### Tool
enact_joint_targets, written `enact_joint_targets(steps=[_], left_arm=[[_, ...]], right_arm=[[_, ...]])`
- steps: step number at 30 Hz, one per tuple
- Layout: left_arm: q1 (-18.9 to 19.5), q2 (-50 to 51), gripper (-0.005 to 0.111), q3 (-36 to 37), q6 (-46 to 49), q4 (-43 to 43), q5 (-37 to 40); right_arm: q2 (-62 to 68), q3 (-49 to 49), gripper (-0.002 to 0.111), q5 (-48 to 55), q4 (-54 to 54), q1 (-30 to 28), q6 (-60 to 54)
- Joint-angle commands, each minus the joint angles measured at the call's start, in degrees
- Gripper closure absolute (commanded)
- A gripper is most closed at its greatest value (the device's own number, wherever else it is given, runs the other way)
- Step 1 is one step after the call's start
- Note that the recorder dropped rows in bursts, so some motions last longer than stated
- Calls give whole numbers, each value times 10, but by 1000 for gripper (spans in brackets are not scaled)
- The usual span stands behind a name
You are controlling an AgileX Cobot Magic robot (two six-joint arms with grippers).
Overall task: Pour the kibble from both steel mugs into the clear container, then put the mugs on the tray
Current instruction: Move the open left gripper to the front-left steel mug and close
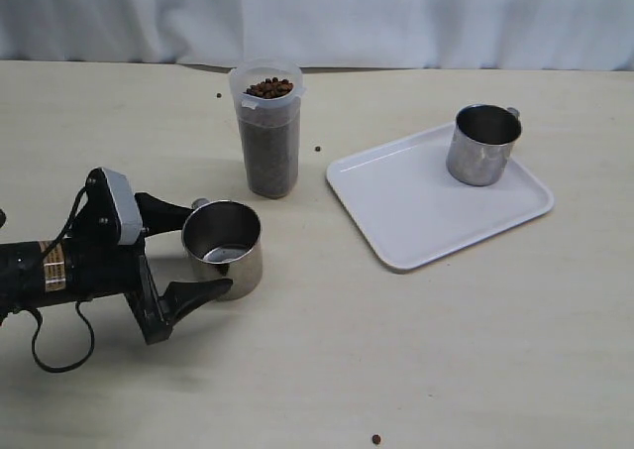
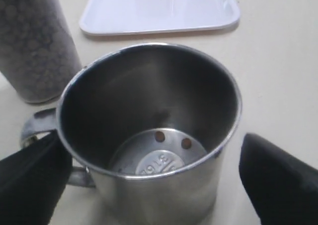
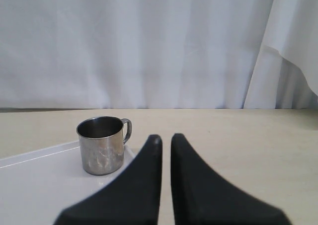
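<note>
Place: a robot test bench, lab-like rather than a home kitchen.
Backdrop: a white curtain (image 1: 396, 18) hangs in folds along the table's far edge.
Surface: a plain, pale beige table (image 1: 475, 370).
Machinery: a black robot arm (image 1: 59, 271) with a loose cable (image 1: 59, 355) reaches over it.
Props: a white tray (image 1: 396, 211), two steel mugs (image 1: 482, 147) and a clear container (image 1: 267, 142) (household things, set out like a trial).
</note>
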Motion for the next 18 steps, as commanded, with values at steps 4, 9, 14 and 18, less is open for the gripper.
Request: enact_joint_targets(steps=[4, 9, 14, 18], left_arm=[[-5, 30, 40, -27, -44, 5, -21], [-5, 39, 45, -27, -41, 5, -51], [-5, 39, 87, -27, -39, 19, -79], [-5, 39, 107, -27, -39, 26, -87]], right_arm=[[-2, 2, 103, -1, 1, -5, 1], [-2, 2, 103, -1, 1, -5, 1], [-2, 2, 103, -1, 1, -5, 1], [-2, 2, 103, -1, 1, -5, 1]])
